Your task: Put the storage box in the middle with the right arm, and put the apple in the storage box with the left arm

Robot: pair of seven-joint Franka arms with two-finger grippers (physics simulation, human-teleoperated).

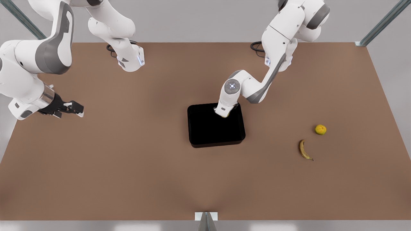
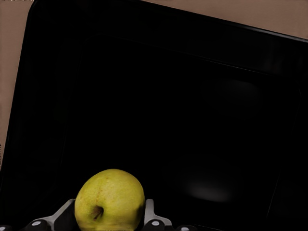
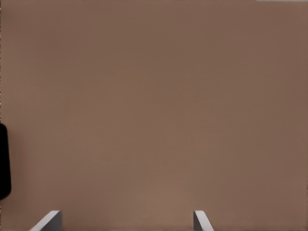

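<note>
- Left gripper (image 1: 224, 114) hangs over the storage box (image 1: 215, 128) at frame centre, jaws clamped on the apple (image 2: 109, 198); box floor lies directly beneath.
- Right gripper (image 1: 76, 108), mid-left, waits with jaws spread wide.

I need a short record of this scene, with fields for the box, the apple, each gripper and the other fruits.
storage box: storage box, near the middle of the table
apple: apple between the left gripper's fingers, over the box's interior
left gripper: left gripper, shut on the apple, at the box's far corner in the front view
right gripper: right gripper, open, waiting over bare table at the front view's left
other fruits: banana and orange fruit, on the table at the front view's right
</note>
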